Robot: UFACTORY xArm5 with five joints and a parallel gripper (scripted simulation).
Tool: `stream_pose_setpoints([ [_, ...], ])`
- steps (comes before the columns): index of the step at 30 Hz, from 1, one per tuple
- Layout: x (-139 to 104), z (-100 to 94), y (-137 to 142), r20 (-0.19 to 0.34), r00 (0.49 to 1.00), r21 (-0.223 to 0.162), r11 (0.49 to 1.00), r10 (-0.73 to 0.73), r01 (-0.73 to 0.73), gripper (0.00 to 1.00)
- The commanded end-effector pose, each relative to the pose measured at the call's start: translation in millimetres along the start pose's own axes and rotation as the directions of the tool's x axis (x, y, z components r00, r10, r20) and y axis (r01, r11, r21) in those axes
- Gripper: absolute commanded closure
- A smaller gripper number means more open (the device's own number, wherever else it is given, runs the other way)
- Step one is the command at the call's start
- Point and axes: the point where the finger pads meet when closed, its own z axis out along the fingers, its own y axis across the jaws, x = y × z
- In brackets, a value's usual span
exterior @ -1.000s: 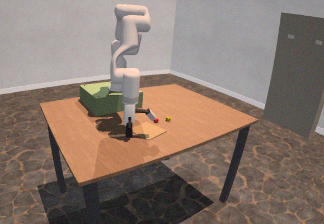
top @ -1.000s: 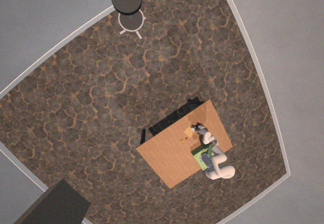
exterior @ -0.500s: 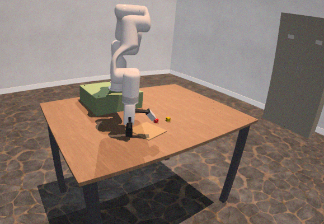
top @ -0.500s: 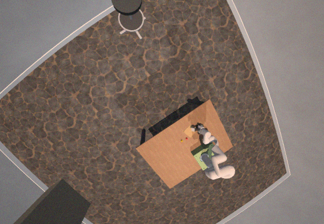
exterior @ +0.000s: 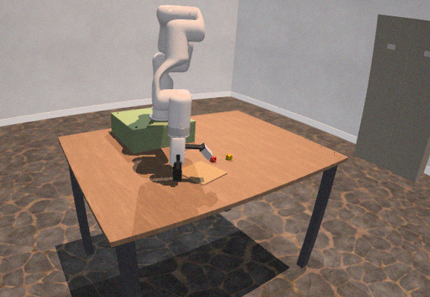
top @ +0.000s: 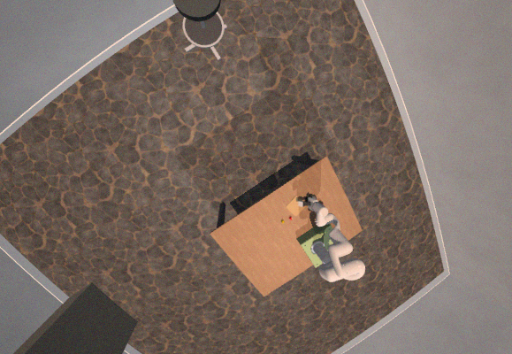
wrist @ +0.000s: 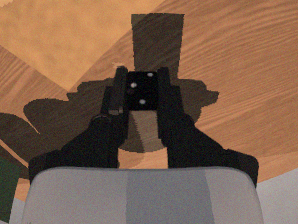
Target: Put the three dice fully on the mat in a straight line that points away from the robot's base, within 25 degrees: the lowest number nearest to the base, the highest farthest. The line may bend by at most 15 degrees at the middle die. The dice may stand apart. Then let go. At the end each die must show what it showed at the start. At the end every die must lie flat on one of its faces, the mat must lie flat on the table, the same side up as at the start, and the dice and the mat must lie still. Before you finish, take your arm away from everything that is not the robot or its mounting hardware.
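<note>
Wrist view: my pincer is grasping the black die, its two fingers pressing on opposite sides, low over the tabletop. I am making out three pale dots on the die's upper face. It is sitting just beside the mat, over bare wood, outside the mat's edge. The mat is lying flat.

Farther out, the red die is resting on the wood near the mat, and the yellow die is resting beyond it, apart from it. Their numbers are too small for me to tell. My pale arm is rising from a green box, which is standing on the tabletop.
</note>
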Motion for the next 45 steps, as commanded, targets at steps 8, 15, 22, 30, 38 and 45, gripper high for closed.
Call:
stream_pose_setpoints([
  [8,0.2,-1.0,1.3,-0.001,1.0,-0.003,1.0,0.0,0.0,0.85],
  [15,0.2,-2.5,1.3,-0.001,1.0,-0.003,1.0,0.0,0.0,0.85],
  [22,0.0,-33.8,1.3,-0.001,1.0,-0.003,1.0,0.0,0.0,0.85],
  [30,-0.1,-78.0,1.2,-0.001,1.0,-0.003,1.0,0.0,0.0,0.85],
  [38,-0.2,-100.3,1.2,-0.001,1.0,-0.003,1.0,0.0,0.0,0.85],
  [45,1.0,-100.4,0.1,0.0,1.0,-0.003,1.0,-0.005,0.005,0.85],
])
